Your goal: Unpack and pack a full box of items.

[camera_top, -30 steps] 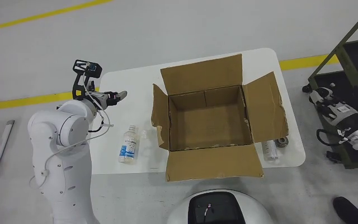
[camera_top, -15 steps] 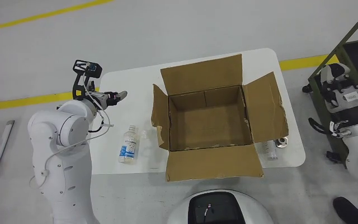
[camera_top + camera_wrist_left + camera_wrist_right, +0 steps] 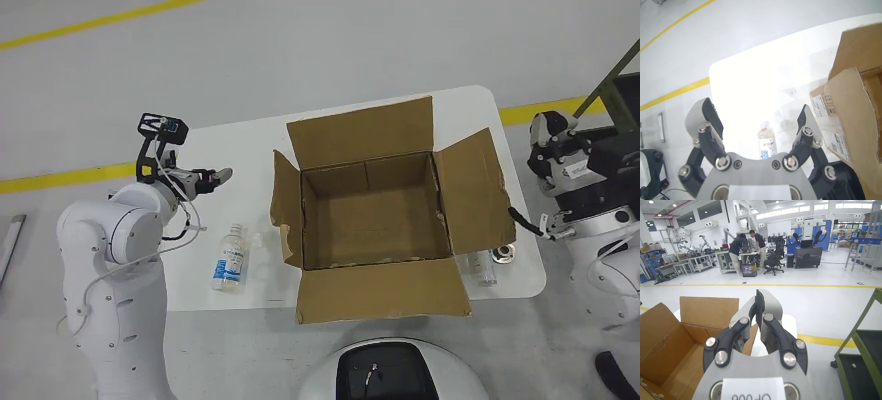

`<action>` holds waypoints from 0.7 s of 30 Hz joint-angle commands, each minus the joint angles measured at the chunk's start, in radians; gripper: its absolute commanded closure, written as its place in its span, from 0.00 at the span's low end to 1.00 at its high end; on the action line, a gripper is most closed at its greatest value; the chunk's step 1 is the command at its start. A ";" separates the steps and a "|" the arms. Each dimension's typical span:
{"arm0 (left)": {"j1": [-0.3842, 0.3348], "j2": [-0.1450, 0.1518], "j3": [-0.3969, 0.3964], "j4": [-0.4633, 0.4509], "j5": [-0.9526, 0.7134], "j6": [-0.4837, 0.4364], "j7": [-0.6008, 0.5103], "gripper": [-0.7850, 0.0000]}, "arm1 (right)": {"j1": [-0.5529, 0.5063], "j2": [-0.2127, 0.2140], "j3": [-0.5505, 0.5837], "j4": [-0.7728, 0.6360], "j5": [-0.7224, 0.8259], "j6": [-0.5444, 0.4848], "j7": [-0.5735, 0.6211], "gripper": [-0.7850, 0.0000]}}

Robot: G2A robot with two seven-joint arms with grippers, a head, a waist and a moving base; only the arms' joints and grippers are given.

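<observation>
The open cardboard box [image 3: 370, 215] stands mid-table with its flaps spread, and its inside looks bare. A clear bottle with a white-and-blue label [image 3: 230, 258] lies on the table to the left of the box. My left gripper [image 3: 205, 180] hovers over the table's left end, open and holding nothing. Past its fingers lies the bottle [image 3: 767, 140], with the box [image 3: 857, 106] beside it. My right gripper [image 3: 759, 306] is shut on nothing, raised at the table's right end beside the box [image 3: 677, 332].
A small clear bottle [image 3: 482, 268] and a round can [image 3: 505, 253] lie by the box's right flap. A green cart [image 3: 857, 351] stands off the table's right end. The white table [image 3: 230, 150] has bare room at far left.
The right arm has come in from the right edge to the table's right end. The left gripper has barely moved.
</observation>
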 commanded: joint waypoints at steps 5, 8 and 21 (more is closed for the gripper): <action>0.004 0.013 0.008 0.030 -0.033 0.017 -0.263 0.00 | 0.000 -0.002 0.025 0.019 0.008 -0.055 0.005 1.00; 0.017 0.019 0.024 0.089 -0.093 0.066 -0.272 0.00 | -0.002 -0.004 0.032 0.023 0.012 -0.071 0.007 1.00; 0.017 0.025 0.032 0.112 -0.129 0.105 -0.272 0.00 | -0.008 -0.011 0.058 0.049 0.011 -0.148 0.015 1.00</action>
